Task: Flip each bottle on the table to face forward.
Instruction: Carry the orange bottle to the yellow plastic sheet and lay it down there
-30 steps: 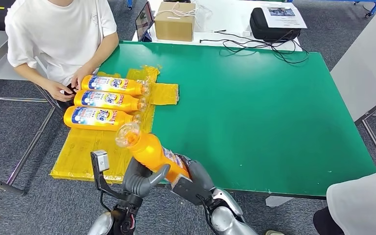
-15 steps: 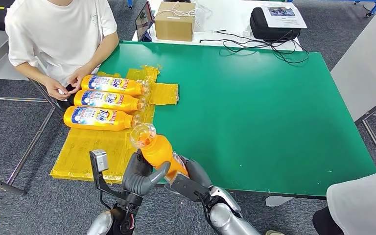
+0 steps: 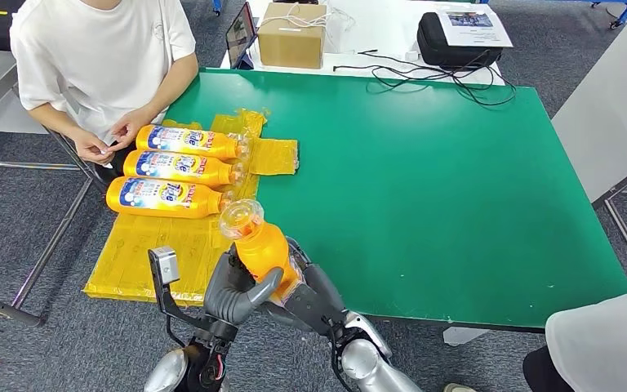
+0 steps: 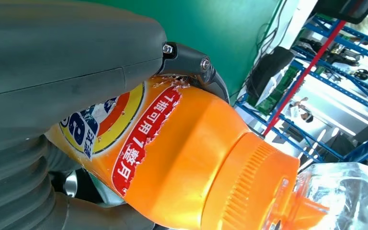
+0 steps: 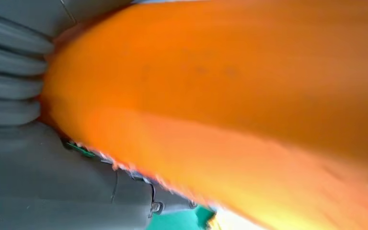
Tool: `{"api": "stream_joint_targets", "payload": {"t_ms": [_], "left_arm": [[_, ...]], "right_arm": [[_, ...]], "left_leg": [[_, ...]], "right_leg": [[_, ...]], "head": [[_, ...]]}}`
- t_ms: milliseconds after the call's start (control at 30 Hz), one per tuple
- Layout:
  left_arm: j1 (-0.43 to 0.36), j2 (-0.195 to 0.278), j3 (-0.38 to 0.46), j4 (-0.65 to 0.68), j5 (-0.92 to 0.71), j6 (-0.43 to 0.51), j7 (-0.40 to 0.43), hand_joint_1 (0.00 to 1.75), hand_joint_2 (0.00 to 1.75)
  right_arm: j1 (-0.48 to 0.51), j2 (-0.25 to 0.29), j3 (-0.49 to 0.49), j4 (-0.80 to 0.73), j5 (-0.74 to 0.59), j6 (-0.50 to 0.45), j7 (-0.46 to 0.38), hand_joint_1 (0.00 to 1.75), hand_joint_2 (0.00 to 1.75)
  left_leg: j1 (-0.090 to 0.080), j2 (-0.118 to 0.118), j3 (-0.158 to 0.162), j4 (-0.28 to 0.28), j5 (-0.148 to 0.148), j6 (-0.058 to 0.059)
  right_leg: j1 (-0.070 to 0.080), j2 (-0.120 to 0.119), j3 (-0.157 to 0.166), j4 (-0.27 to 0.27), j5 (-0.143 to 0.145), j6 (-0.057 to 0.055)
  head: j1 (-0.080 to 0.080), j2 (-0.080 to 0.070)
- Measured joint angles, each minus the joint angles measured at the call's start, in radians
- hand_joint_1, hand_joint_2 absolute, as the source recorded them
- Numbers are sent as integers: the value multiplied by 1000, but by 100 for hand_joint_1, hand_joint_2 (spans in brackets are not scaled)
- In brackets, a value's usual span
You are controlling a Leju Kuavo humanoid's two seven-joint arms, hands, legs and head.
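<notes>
An orange bottle [image 3: 263,247] with a clear cap [image 3: 241,217] is held up over the near edge of the green table [image 3: 424,188], cap pointing up and away from me. My left hand [image 3: 235,296] grips it from the left, thumb across its body. My right hand [image 3: 314,292] holds it from the right and below. Its label [image 4: 124,129] faces the left wrist camera beside my left hand [image 4: 52,62]. The bottle's plain orange side [image 5: 230,96] lies against my right hand [image 5: 33,177]. Three more orange bottles [image 3: 181,168] lie side by side, labels up, on a yellow mat [image 3: 147,245].
A person in a white shirt [image 3: 98,49] sits at the table's far left corner, hands [image 3: 110,139] close to the lying bottles. A cardboard box [image 3: 291,34], a black case [image 3: 457,41] and cables [image 3: 424,73] lie beyond the far edge. Another person's sleeve [image 3: 608,343] is at near right.
The held bottle has tipped more upright and its cap has swung to the right. Both my hands have stayed on it. The person's hands shifted slightly.
</notes>
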Motion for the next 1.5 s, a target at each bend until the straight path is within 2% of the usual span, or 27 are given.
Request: {"api": "stream_joint_targets", "payload": {"t_ms": [67, 167, 300, 400, 600, 667, 800, 1000, 1133, 1300, 1500], "left_arm": [[-9, -1, 0, 5, -1, 0, -10, 175, 175], [-35, -1, -2, 12, -15, 0, -49, 175, 175], [-86, 5, 0, 20, -60, 6, -87, 175, 175], [-115, 14, 5, 24, -83, 15, -93, 175, 175], [-135, 26, 8, 30, -110, 28, -100, 175, 175], [-145, 31, 8, 33, -172, 65, -122, 175, 175], [-198, 47, 19, 56, -376, 199, -168, 175, 175], [-296, 76, 68, 152, -735, 353, -103, 175, 175], [-358, 111, 113, 264, -1078, 415, 15, 175, 175], [-426, 151, 195, 457, -1310, 389, 106, 175, 175], [-463, 176, 272, 634, -1368, 322, 127, 175, 175]], "right_arm": [[11, 5, -6, -23, -14, -20, -37, 0, 0], [35, 9, -10, -78, -9, -87, -145, 0, 0], [69, 17, -26, -190, 7, -285, -262, 0, 0], [88, 19, -67, -253, -17, -366, -281, 0, 0], [107, 19, -107, -310, -26, -399, -287, 0, 0], [110, 19, -117, -332, -48, -467, -289, 0, 0], [111, 15, -159, -405, -114, -593, -291, 0, 0], [133, 15, -221, -498, -125, -606, -291, 0, 0], [169, 16, -233, -537, -138, -592, -291, 0, 0], [213, 17, -253, -570, -162, -553, -291, 0, 0], [242, 23, -300, -580, -184, -514, -292, 0, 0]], "left_leg": [[0, 0, 0, 0, 0, 0], [0, 0, 0, 0, 0, 0], [0, -1, 0, 0, 0, 0], [0, -1, 0, 0, 0, 0], [0, 0, 0, 0, 0, 0], [0, -1, 0, 0, 0, 0], [0, -1, 0, 0, 0, 0], [0, -1, 0, 0, 1, 0], [0, 0, 0, 0, 1, 0], [0, 0, 0, 0, 1, 0], [0, 0, 0, 0, 1, 0]], "right_leg": [[0, 0, 0, 0, 0, 0], [0, 0, 0, 0, 0, 0], [0, 0, 0, 0, 0, 0], [0, 0, 0, 0, 0, 0], [0, 0, 0, 0, 0, 0], [0, 0, 0, 0, 0, 0], [0, 0, 0, 0, 0, 0], [0, 0, 1, 0, 1, 0], [0, 0, 0, 1, 1, 0], [0, 0, 0, 1, 0, 0], [0, 0, 0, 1, 0, 0]], "head": [[0, 0], [0, 0], [0, 0], [0, 0], [0, 0], [0, 0], [0, 0], [0, 0], [0, 0], [0, 0], [0, 0]]}}
